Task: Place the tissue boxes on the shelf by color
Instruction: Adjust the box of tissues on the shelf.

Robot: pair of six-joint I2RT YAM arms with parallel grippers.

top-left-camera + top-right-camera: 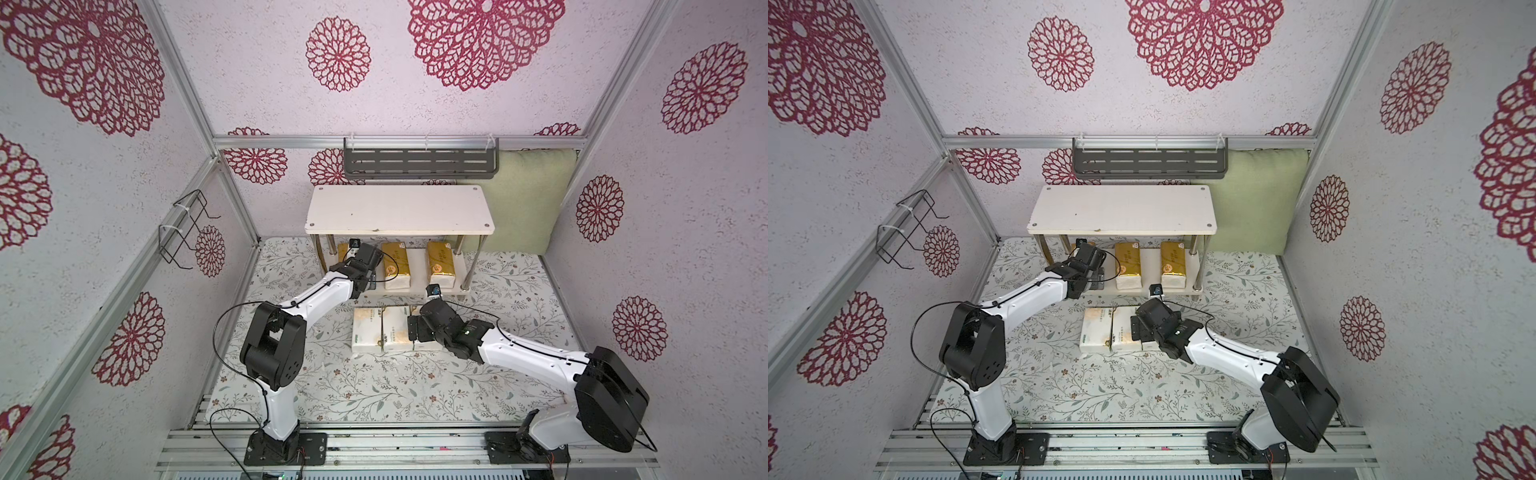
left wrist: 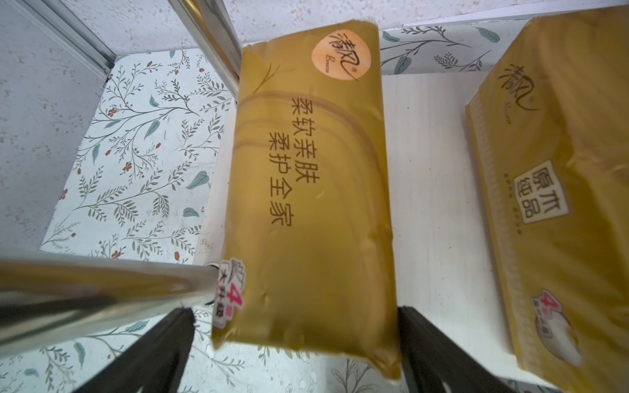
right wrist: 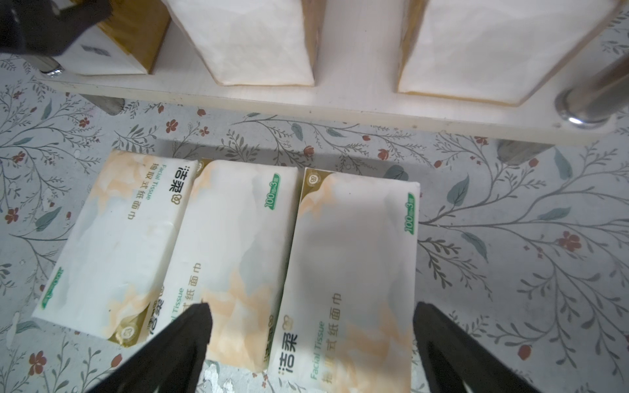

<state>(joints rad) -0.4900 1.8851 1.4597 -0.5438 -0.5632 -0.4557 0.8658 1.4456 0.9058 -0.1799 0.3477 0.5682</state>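
The shelf (image 1: 399,208) stands at the back, its top board bare. Three gold tissue boxes lie on its lower board (image 3: 357,102). My left gripper (image 2: 294,311) is open, and its fingers straddle the near end of the leftmost gold box (image 2: 313,204). The middle gold box (image 1: 395,266) and the right one (image 1: 440,264) lie free. Three white tissue boxes lie side by side on the table in front of the shelf. My right gripper (image 3: 311,306) hangs open over the rightmost white box (image 3: 350,272), beside the middle (image 3: 235,245) and left (image 3: 112,245) ones.
A chrome shelf leg (image 2: 102,292) runs close beside my left gripper's finger. A dark grey slotted rack (image 1: 419,162) hangs on the back wall, with a green cushion (image 1: 523,199) to its right. A black wire holder (image 1: 183,232) is fixed to the left wall.
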